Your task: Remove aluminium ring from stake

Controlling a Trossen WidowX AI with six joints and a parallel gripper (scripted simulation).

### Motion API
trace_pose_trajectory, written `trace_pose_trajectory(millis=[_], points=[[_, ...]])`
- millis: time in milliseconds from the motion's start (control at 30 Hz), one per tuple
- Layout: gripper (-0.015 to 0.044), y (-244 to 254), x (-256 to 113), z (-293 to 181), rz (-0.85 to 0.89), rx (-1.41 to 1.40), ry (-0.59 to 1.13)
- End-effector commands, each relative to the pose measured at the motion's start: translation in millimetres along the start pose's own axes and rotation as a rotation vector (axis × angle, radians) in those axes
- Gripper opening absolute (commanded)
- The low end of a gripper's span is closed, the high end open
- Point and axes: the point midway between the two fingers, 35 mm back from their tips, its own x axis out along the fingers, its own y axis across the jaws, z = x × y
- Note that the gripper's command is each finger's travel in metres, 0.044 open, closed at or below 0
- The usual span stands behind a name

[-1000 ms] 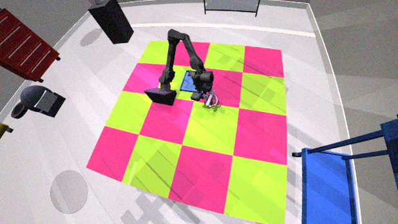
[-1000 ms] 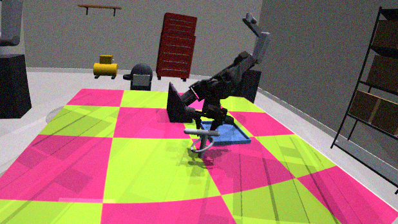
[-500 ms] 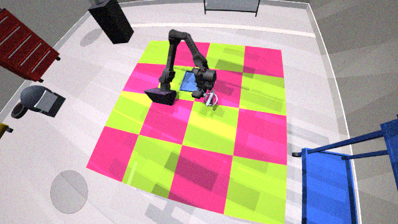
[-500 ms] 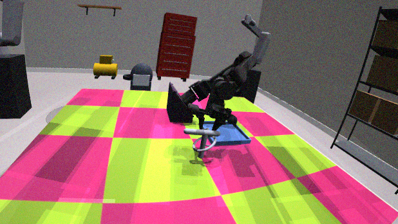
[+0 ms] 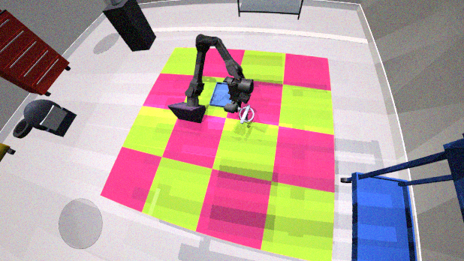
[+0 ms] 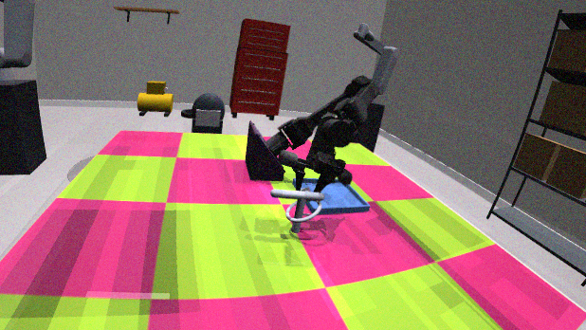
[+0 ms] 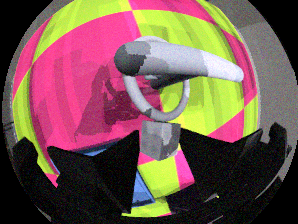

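Ring: the aluminium ring [image 5: 254,114] [image 6: 288,214] [image 7: 162,118] circles the post of the steel stake [image 6: 299,215] [image 7: 158,83], tilted, below the cross-bar [image 5: 245,115] [image 6: 297,194] [image 7: 185,59] and raised off the checkered surface [image 5: 244,150] [image 6: 213,247] [image 7: 65,95].
Tab: the small grey tab [image 7: 160,141] sits at the ring's six o'clock in the wrist view.
Claw: the black claw [image 5: 236,108] [image 6: 313,184] [image 7: 158,133] is partly open, its fingers closed on the tab from either side.
Tray: the blue tray [image 5: 215,94] [image 6: 362,209] [image 7: 145,192] rests at the stake's ten o'clock from above, two o'clock in the exterior view; the ring is outside it.
Arm base: the dark wedge-shaped base [image 5: 191,115] [image 6: 259,161] stands toward the stake's nine o'clock, seen from above.
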Motion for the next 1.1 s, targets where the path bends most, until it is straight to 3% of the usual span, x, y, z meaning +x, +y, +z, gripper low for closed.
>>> trace_pose_trajectory(millis=[0, 1067], points=[[0.0, 2.4, -3.5, 1.7, -0.015, -0.002, -0.009], [0.0, 10.4, -17.4, 2.6, -0.08, -0.008, -0.025]])
